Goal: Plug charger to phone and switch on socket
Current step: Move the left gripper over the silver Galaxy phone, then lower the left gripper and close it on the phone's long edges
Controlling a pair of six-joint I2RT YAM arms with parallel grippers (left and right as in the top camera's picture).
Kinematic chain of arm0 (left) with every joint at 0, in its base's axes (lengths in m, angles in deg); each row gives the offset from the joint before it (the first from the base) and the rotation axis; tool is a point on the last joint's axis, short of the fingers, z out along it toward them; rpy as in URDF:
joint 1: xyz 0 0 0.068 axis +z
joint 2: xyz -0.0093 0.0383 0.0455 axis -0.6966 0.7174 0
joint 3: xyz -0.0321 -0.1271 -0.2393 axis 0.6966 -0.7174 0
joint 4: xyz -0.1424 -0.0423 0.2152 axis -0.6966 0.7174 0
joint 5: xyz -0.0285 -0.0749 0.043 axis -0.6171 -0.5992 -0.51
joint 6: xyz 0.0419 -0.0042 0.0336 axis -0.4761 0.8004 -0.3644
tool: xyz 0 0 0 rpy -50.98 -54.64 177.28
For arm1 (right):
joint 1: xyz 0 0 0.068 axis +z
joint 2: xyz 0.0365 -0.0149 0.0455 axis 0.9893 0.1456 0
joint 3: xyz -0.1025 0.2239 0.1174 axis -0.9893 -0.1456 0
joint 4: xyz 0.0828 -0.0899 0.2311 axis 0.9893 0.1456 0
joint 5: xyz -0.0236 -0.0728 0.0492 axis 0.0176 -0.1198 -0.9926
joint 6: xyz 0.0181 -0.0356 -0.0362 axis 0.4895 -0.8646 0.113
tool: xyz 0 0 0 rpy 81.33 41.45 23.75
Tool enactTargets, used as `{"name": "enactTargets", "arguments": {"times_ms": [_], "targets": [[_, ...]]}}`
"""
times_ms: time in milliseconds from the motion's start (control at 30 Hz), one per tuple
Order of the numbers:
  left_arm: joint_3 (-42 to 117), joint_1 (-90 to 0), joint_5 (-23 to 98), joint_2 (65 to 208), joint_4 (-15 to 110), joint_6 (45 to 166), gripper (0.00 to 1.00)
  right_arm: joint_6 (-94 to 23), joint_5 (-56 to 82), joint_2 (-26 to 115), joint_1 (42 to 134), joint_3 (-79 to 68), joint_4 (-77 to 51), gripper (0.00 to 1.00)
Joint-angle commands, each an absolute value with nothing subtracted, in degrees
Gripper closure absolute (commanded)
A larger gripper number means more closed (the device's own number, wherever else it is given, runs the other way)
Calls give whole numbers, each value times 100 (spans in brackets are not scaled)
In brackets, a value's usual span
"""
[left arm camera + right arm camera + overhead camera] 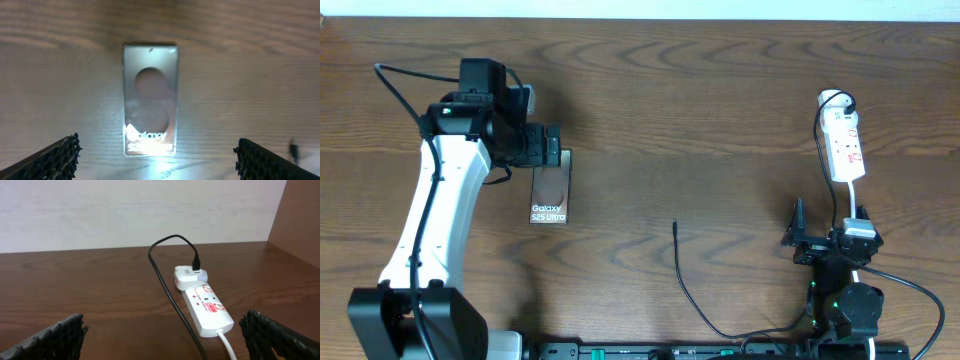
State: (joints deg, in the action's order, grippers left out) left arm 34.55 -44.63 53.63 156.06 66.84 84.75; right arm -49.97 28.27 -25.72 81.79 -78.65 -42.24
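Nearest: left tool [157, 150], dark ribbed fingers [55, 155] spread wide, gripping nothing, above brown wooden tabletop [250, 75]. Flat brownish-grey phone with white "Galaxy S25 Ultra" lettering [150, 100] lies just ahead, centred between fingers, untouched. Thin black charger cable [686, 285] lies loose, well to that tool's right. Right tool [162, 330] wide open, empty. Narrow white power strip with red marks [207, 307] ahead, slightly right. White adapter [189, 275] plugged at far end.
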Motion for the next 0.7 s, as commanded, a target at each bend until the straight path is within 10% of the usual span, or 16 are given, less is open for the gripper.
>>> {"name": "enactTargets", "arguments": {"times_ms": [0,667], "targets": [[3339,-4449,5752,15824,6760,8646,2,-5080,2814,-2611,8107,-7872,-4202,1],[3339,-4696,5861,17164,6600,8583,2,-5080,2814,-2611,8107,-7872,-4202,1]]}}
